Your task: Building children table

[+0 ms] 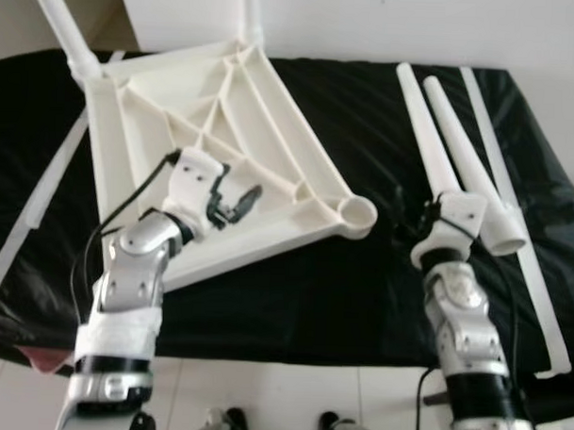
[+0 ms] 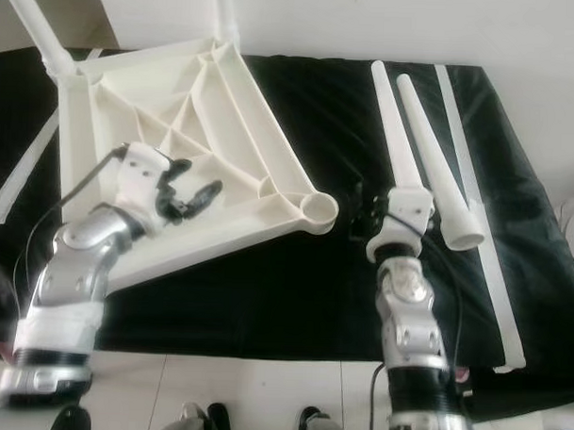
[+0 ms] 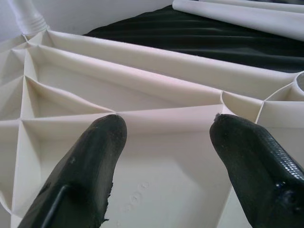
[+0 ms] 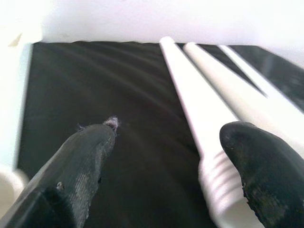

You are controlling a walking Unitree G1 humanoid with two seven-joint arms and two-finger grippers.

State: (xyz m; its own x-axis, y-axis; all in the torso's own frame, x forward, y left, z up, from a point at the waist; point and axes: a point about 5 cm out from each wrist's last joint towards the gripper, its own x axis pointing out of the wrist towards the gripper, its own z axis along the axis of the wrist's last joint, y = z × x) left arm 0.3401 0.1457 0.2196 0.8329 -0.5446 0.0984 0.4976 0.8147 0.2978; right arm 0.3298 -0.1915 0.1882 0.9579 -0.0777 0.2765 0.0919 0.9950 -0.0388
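In the left eye view we see the white tabletop (image 1: 233, 147) lying upside down on a black cloth (image 1: 294, 291), ribbed underside up, with two legs already standing up from its far corners. We take that tabletop as our landmark. Its near corner carries an empty round socket (image 1: 356, 215). Our left gripper (image 1: 233, 206) hovers over the ribs just on the left of that socket. On the right of the tabletop lie two loose legs (image 1: 431, 145), side by side, long axes running away from us, thick ends nearest us. Our right gripper (image 1: 409, 219) sits between the socket and the nearer leg's thick end.

In the left wrist view we find the fingers (image 3: 90, 166) spread apart above a ribbed cell, holding nothing.

In the right wrist view the fingers (image 4: 76, 171) are spread too, with the leg's threaded end (image 4: 216, 187) lying below and beyond the right finger, not pinched.
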